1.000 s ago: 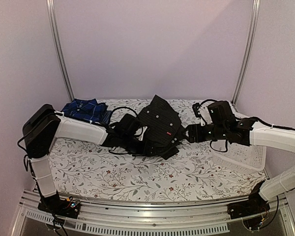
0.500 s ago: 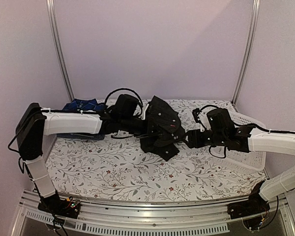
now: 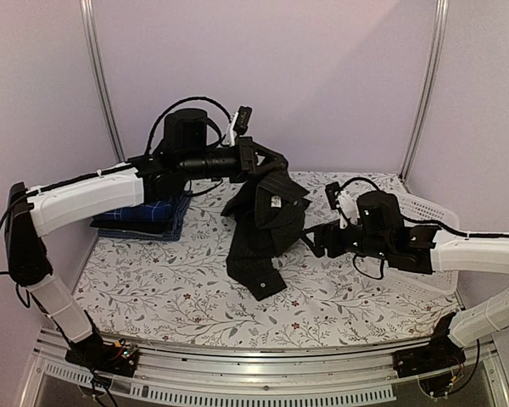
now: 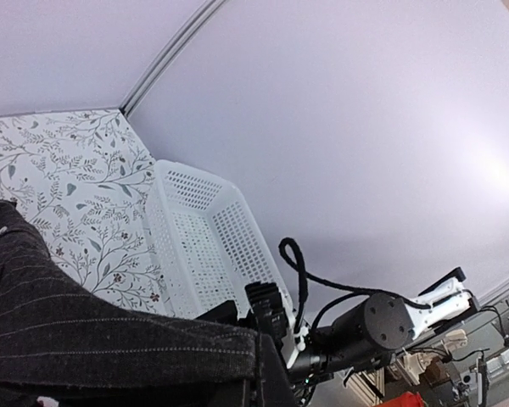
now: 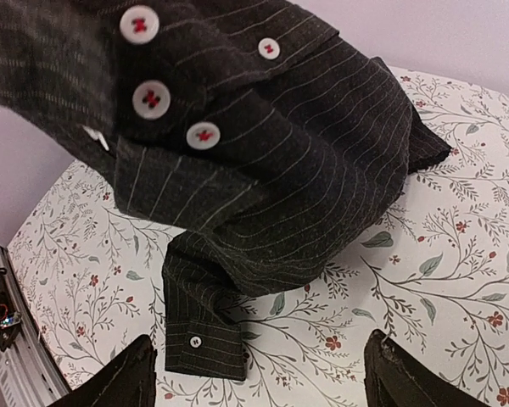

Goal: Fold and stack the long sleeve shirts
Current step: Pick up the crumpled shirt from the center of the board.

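Note:
My left gripper point(image 3: 269, 161) is raised over the back of the table and shut on the black pinstriped long sleeve shirt point(image 3: 261, 225). The shirt hangs from it, its lower end and one cuff point(image 5: 205, 343) resting on the floral table. In the left wrist view the dark cloth point(image 4: 110, 339) covers the jaws. A folded blue plaid shirt point(image 3: 148, 216) lies at the back left under the left arm. My right gripper point(image 3: 312, 242) is low beside the hanging shirt's right side, open; its two fingertips point(image 5: 131, 383) frame the shirt's buttoned cuff and bare table beside it.
A white mesh basket point(image 3: 433, 273) stands at the right edge behind the right arm; the left wrist view also shows this basket point(image 4: 204, 237). The floral tablecloth point(image 3: 170, 288) stretches across the front. Metal frame posts point(image 3: 102, 85) stand at the back corners.
The left gripper shut on the black shirt and lifted it up and back, so it now hangs. The right gripper opened wider and shifted slightly left and nearer.

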`<state>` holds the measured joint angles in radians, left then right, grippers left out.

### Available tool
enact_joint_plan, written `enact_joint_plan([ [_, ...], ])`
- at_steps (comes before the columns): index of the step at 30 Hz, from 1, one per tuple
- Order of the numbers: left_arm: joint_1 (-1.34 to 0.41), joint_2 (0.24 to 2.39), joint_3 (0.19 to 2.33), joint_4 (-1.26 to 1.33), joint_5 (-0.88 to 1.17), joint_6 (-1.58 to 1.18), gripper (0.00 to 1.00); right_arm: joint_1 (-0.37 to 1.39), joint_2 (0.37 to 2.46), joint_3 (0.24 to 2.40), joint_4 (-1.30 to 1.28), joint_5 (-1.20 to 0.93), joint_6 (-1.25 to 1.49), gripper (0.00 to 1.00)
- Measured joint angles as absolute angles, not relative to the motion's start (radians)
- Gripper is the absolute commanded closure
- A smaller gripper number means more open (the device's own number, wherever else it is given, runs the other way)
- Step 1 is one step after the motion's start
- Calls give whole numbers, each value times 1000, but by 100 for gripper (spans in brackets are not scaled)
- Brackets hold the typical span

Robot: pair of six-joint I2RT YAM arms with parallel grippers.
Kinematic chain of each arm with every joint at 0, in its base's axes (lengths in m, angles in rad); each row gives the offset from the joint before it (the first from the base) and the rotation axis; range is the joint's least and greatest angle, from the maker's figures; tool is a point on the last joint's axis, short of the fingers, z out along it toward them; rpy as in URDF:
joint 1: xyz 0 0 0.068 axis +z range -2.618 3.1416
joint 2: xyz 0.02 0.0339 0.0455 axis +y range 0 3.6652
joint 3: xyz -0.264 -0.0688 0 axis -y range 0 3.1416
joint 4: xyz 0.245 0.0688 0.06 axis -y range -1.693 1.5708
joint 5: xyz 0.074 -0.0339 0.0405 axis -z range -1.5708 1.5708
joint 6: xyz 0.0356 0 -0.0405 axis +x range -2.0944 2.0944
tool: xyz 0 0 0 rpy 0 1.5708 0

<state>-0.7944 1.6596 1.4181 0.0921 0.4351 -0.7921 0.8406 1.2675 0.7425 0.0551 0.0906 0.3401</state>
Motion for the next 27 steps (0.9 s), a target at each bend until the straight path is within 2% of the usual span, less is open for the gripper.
enact_joint_plan([
  [5,-794,1643,1483,94,419,-797,100,908,1257,725,105,123,312,6],
  [9,-794,1642,1530,92,407,-797,100,929,1267,725,145,165,297,3],
  [14,-794,1643,1613,83,392,-788,100,929,1345,731,210,210,300,4],
  [16,-794,1643,1649,81,386,-779,100,933,1388,744,221,220,307,8],
  [18,-794,1643,1681,71,379,-769,100,943,1428,768,229,244,316,18],
  [20,-794,1642,1707,57,372,-755,100,957,1452,794,230,276,323,35],
  [24,-793,1635,1727,23,353,-727,100,969,1447,846,200,366,351,84],
  [26,-791,1622,1727,-5,339,-709,100,970,1428,887,148,424,371,97],
  [27,-790,1615,1727,-19,330,-701,100,970,1418,907,123,450,374,100],
])
